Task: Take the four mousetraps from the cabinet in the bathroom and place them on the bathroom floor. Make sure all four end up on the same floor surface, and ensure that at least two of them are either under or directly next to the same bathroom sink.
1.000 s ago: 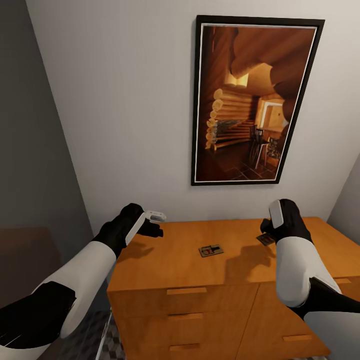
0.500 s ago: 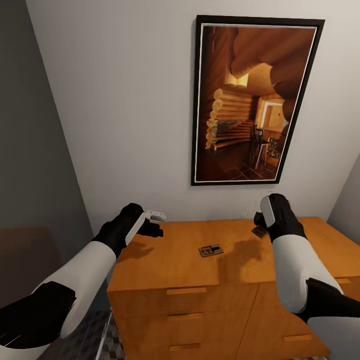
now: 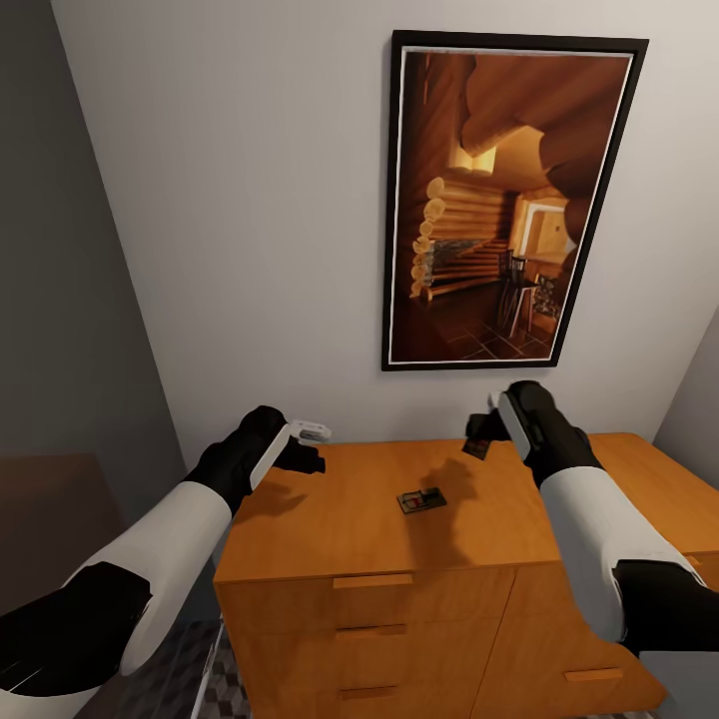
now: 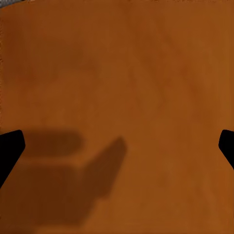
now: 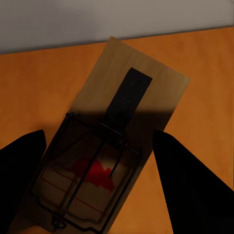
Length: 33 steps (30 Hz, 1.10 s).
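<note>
One mousetrap (image 3: pixel 420 499) lies flat near the middle of the orange-brown cabinet (image 3: pixel 330 519) top. Above the back of the top, my right gripper (image 3: pixel 483 432) is shut on a second mousetrap (image 3: pixel 478 441) and holds it clear of the wood. In the right wrist view this mousetrap (image 5: pixel 112 156) sits between the dark fingers (image 5: pixel 195 190), with the cabinet (image 5: pixel 204 63) top below it. My left gripper (image 3: pixel 310 446) hovers open over the top's left rear corner. The left wrist view has the bare cabinet (image 4: pixel 122 73) wood under the wide-apart left gripper (image 4: pixel 117 148).
A large framed picture (image 3: pixel 504 200) hangs on the white wall behind the cabinet. A grey wall (image 3: pixel 60 330) closes in on the left. Drawer fronts with bar handles (image 3: pixel 372 580) face me. A patch of patterned floor (image 3: pixel 215 684) shows at lower left.
My right gripper rose and swung left, lifting its mousetrap off the cabinet top. The left arm and the other mousetrap stayed put.
</note>
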Motion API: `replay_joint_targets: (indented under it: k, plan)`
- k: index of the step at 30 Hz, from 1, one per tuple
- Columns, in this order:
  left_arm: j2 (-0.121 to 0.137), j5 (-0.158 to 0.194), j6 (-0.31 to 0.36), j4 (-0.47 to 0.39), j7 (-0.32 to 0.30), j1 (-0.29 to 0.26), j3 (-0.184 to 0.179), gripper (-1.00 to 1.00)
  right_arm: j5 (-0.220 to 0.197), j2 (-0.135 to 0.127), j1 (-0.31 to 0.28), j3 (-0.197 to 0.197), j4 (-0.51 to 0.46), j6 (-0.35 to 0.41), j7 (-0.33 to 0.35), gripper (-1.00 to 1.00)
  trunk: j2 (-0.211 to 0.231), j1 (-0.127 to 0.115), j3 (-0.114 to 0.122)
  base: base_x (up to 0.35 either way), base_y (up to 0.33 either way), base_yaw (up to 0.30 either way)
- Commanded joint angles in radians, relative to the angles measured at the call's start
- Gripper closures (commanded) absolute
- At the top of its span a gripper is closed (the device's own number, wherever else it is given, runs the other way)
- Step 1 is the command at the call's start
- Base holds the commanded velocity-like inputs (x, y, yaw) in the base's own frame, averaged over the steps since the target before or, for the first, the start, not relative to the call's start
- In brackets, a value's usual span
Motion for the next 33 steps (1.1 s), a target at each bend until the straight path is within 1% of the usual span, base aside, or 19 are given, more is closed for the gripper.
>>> replay_joint_targets:
  k: [1,4,8,11,19,33]
  plan:
    - [0.000,-0.001,0.000,0.000,-0.001,-0.001,-0.002,-1.00,-0.006,-0.002,-0.001,0.001,-0.001,0.004,-0.001,1.00,-0.001,0.000,-0.001,0.000,0.000,0.000]
    - [0.000,-0.001,-0.022,0.000,0.002,-0.001,-0.002,-1.00,-0.006,-0.008,-0.001,0.004,0.000,0.004,0.006,1.00,-0.001,0.000,-0.001,0.000,0.000,0.000]
    - [-0.001,0.001,-0.074,0.002,0.006,-0.001,-0.002,-1.00,-0.008,-0.012,-0.001,0.007,0.005,0.004,0.012,1.00,-0.001,0.000,-0.001,0.000,0.000,0.000]
    - [-0.001,0.002,-0.096,0.004,0.008,-0.001,-0.001,-1.00,-0.009,-0.013,-0.001,0.007,0.024,0.004,0.013,1.00,-0.001,0.000,-0.001,0.000,0.000,0.000]
    - [-0.006,0.002,-0.112,0.019,0.009,-0.001,0.001,-1.00,-0.008,-0.012,-0.001,0.005,0.058,0.004,0.009,1.00,-0.001,0.000,-0.001,0.000,0.000,0.000]
    - [-0.014,0.001,-0.113,0.025,0.009,-0.001,0.003,-1.00,-0.011,-0.012,-0.001,0.004,0.067,0.004,0.006,1.00,-0.001,0.000,-0.001,0.000,0.000,0.000]
